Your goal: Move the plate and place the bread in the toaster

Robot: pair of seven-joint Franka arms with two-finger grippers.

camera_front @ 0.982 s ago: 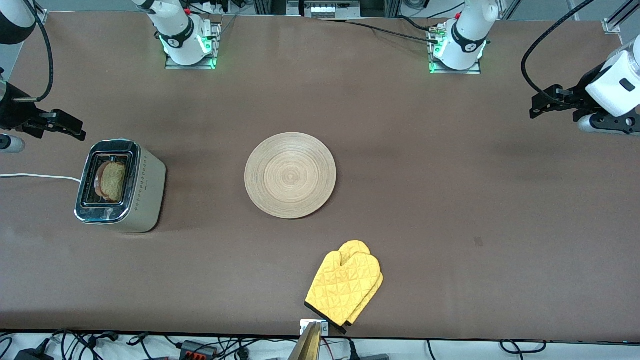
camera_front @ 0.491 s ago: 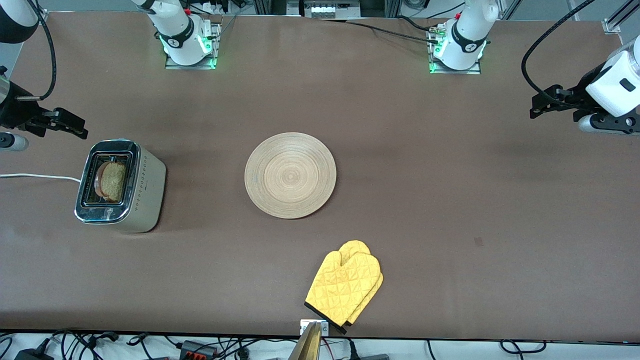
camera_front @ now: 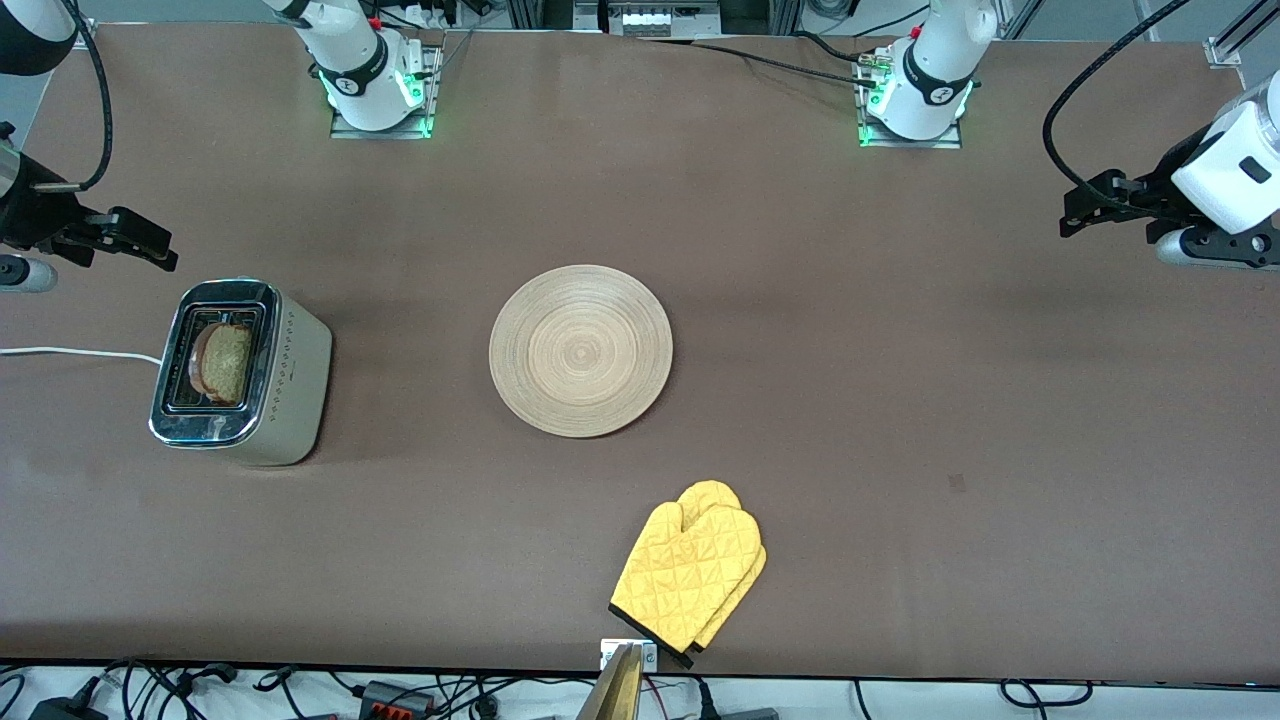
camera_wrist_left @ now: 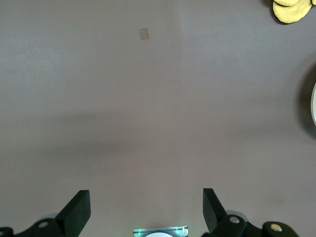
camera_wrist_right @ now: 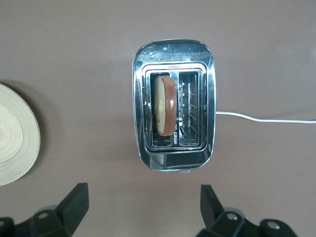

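Below the released right claw (camera_wrist_right: pixel 143 210), the bread (camera_wrist_right: pixel 165 105) stands in the toaster (camera_wrist_right: pixel 174 103)

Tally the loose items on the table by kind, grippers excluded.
plate: 1
toaster: 1
bread, standing in a toaster slot: 1
yellow oven mitt: 1, possibly a stacked pair
Total: 4

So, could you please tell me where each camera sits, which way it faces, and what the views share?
Front view: high across the table, facing both bases; shows the toaster, bread, plate and both arms.
Left wrist view: looks down on bare table; left pincer open at the edge.
Right wrist view: looks down on the toaster; right pincer open.
All three catch the plate.
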